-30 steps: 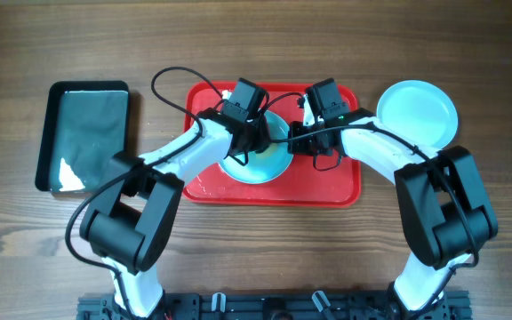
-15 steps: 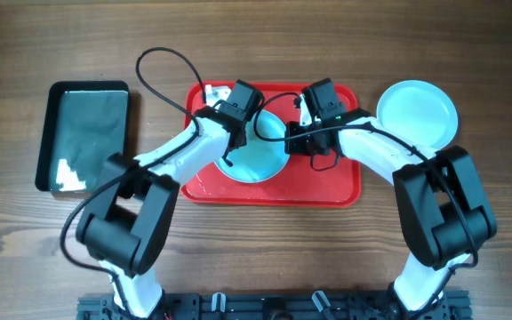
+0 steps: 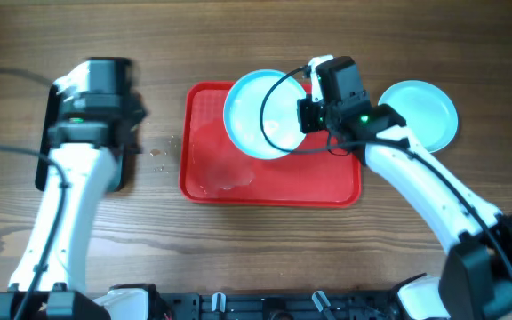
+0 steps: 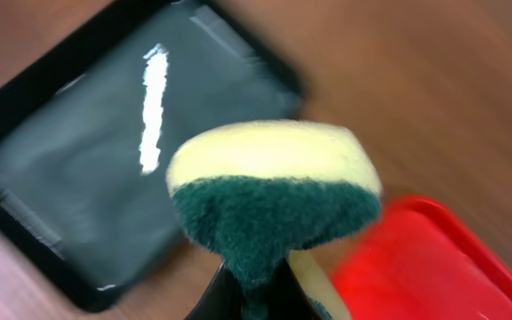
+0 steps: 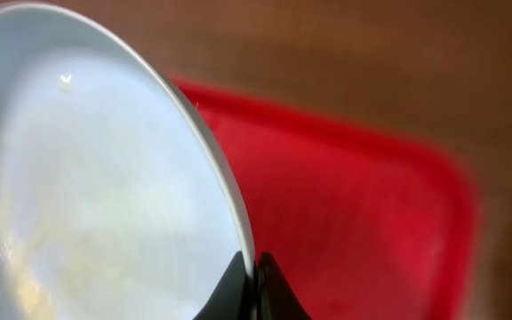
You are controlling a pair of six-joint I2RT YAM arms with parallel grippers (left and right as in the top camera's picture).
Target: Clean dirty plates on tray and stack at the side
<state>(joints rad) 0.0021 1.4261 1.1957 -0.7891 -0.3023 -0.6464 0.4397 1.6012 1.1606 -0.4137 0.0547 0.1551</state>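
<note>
Right gripper [image 3: 305,114] is pinching the held plate [image 3: 258,116] by its right rim, jaws closed on the thin edge. The held plate is sitting upper centre of the overhead view, overlapping the top edge of the red tray [image 3: 327,182] and looking raised off it. Left gripper [image 4: 252,298] is clamping the sponge [image 4: 274,200] and hanging over the black tray [image 4: 69,187] at far left, well clear. Second plate [image 3: 420,111] is lying on the table [image 3: 469,53] at upper right, just beside the red tray. Only two plates are showing. I'm reading this as the carry-to-stack step. Doing it well means moving right with the plate high enough to clear the tray rim, levelling it on the way since an edge pinch is likely letting it tilt, centring over the second plate, lowering until the rims are nesting, and only then opening. Wet patch [image 3: 225,173] is showing on the red tray, so I'm expecting a slick rim: going slow, avoiding jerks.
</note>
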